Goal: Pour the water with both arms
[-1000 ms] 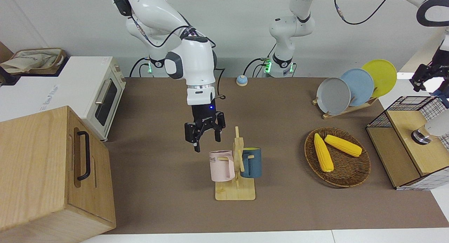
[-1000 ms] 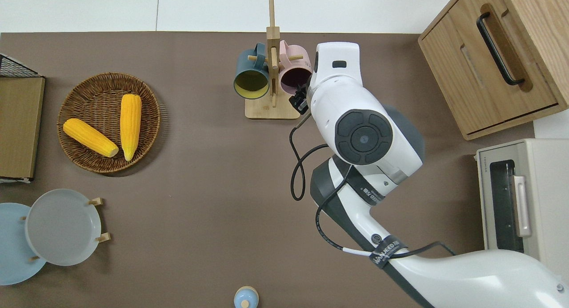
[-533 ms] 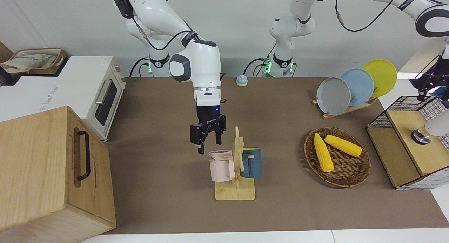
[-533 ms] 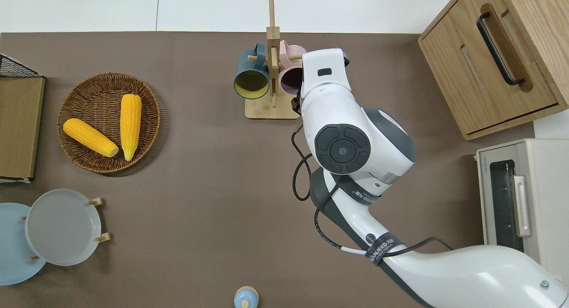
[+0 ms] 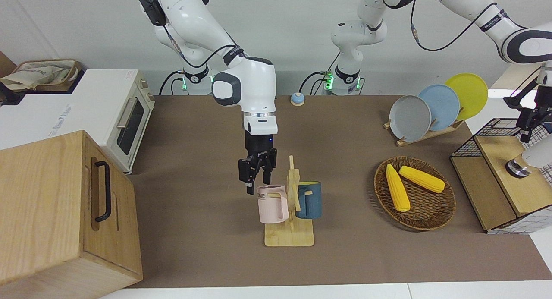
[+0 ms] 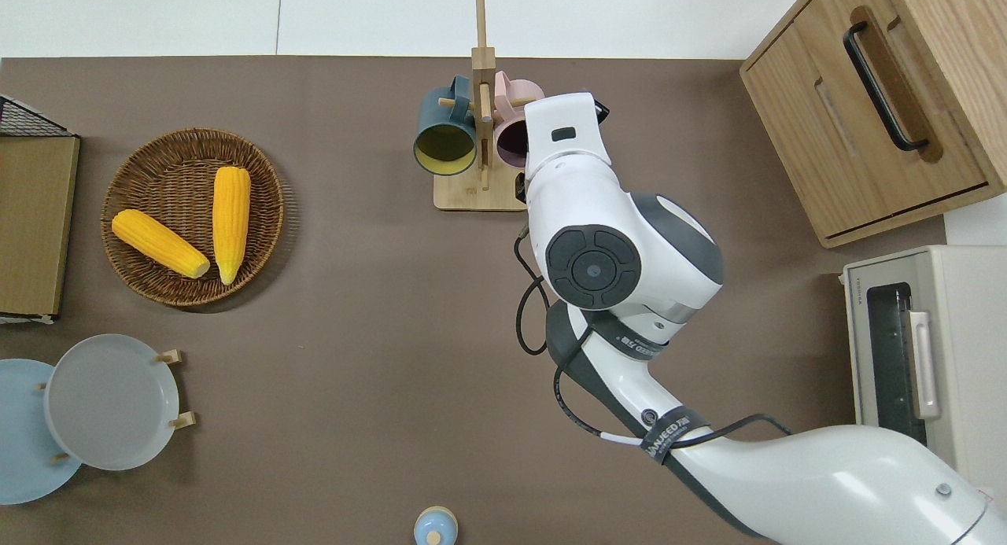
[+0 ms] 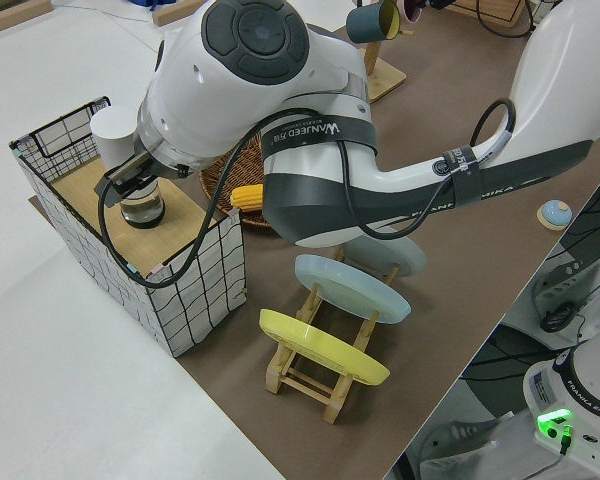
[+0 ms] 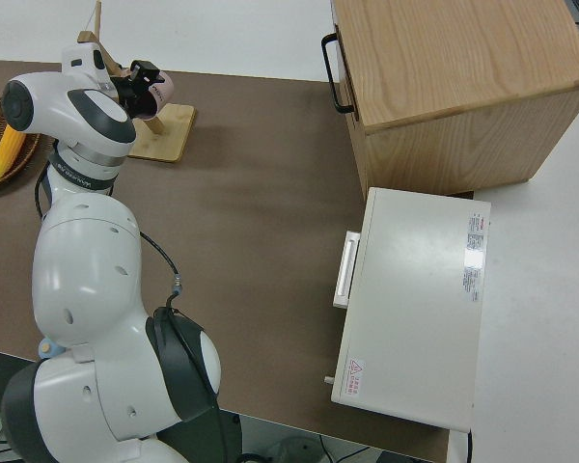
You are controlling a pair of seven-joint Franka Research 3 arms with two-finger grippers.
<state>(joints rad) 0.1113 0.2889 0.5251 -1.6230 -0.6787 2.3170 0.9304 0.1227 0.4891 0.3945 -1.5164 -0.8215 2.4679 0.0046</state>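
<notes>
Right hand (image 5: 258,177), mid-frame in the front view, fingers parted, just above pink mug (image 5: 271,204) on wooden rack (image 5: 289,237). Lower straight; straddle the rim wall, apparently off-centre; close firmly. Left hand (image 5: 529,123), frame edge over wire basket (image 5: 496,124): wide open, empty.

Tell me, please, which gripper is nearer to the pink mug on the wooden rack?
Right. The right gripper hangs just above the pink mug; the left gripper is over the wire basket at the left arm's end of the table.
</notes>
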